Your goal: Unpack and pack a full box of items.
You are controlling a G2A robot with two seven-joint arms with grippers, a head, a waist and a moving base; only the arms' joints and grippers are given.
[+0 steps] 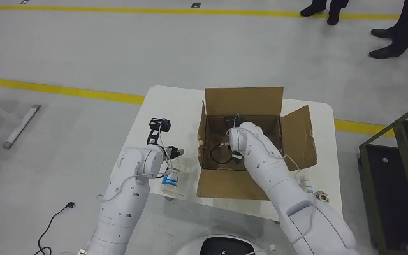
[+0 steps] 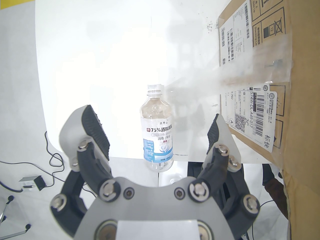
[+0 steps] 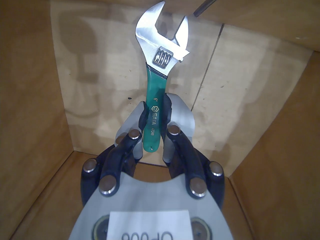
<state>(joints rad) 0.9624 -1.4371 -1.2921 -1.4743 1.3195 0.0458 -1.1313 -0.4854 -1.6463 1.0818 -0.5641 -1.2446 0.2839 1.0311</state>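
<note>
A brown cardboard box (image 1: 242,100) stands open on the white table (image 1: 172,102). Inside it, my right gripper (image 3: 156,106) is shut on the green handle of an adjustable wrench (image 3: 160,58), whose steel head points at the box's inner wall. A clear bottle (image 2: 157,131) with a white and blue label lies on the table beside the box (image 2: 262,63), its base at the near table edge. My left gripper (image 2: 152,113) hovers open above the bottle (image 1: 169,180), one finger on either side and not touching it.
A black cable (image 1: 220,156) hangs in a loop at my right gripper. The box flaps (image 1: 299,137) stand out to the sides. A dark metal rack (image 1: 382,166) stands right of the table. Cables trail on the floor (image 2: 52,158) by the near left table corner.
</note>
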